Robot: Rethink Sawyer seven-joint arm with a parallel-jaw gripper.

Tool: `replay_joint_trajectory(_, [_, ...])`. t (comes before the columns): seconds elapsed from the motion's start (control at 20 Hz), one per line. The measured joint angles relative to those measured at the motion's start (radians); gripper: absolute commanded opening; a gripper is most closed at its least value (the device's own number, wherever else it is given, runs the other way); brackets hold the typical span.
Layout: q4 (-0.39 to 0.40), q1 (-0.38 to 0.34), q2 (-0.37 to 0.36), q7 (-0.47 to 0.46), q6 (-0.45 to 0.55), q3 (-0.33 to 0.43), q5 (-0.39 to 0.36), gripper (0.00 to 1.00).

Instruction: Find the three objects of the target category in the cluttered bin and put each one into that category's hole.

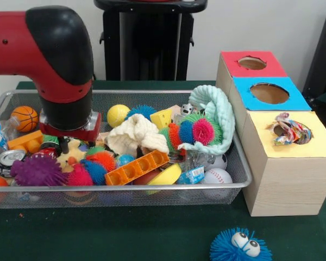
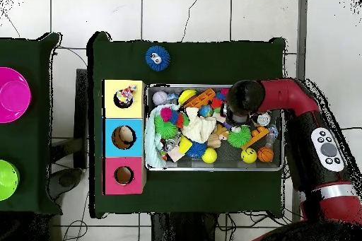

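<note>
- The arm (image 1: 54,49) reaches down into the bin (image 1: 236,163), its hand (image 1: 64,145) low among the toys at the end farthest from the boxes.
- The wrist hides the tips in the overhead view, and I cannot tell whether the hand is open, closed or gripping anything.
- Three boxes stand in a row touching the bin's other end: a yellow box (image 1: 320,147) with a crumpled wrapper (image 1: 288,130) sitting in its hole, a blue box (image 1: 299,100) and a red box (image 1: 277,68).
- Nothing marks which category is wanted. Likely groups in the bin: spiky balls such as the purple one (image 1: 37,171) and the pink one (image 1: 202,130), sports balls such as the basketball (image 1: 24,118) and the baseball (image 1: 216,176), and cloths like the white one (image 1: 136,136).
- The hand sits just above the spiky toys beside the purple ball, so I judge a pick from that cluster to be the step in hand.
- To do it well: come straight down on one toy, close on its body, not its bristles, and lift slowly so neighbours drop away.
- Clear the bin's rim before crossing to the boxes, then release right over the hole.
- A blue spiky ball with eyes (image 1: 240,246) lies apart on the worktop (image 1: 98,234), outside the bin.
</note>
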Motion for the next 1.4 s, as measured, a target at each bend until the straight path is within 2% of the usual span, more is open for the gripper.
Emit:
replay_joint_trajectory(0.3, [-0.043, 0.002, 0.023, 0.0, 0.045, -0.004, 0.031, 1.0])
replay_joint_trajectory(0.85, [-0.039, 0.005, 0.011, 0.0, 0.045, -0.009, 0.033, 1.0])
replay_joint_trajectory(1.4, [-0.011, 0.058, -0.075, 0.0, 0.07, -0.01, 0.141, 1.0])
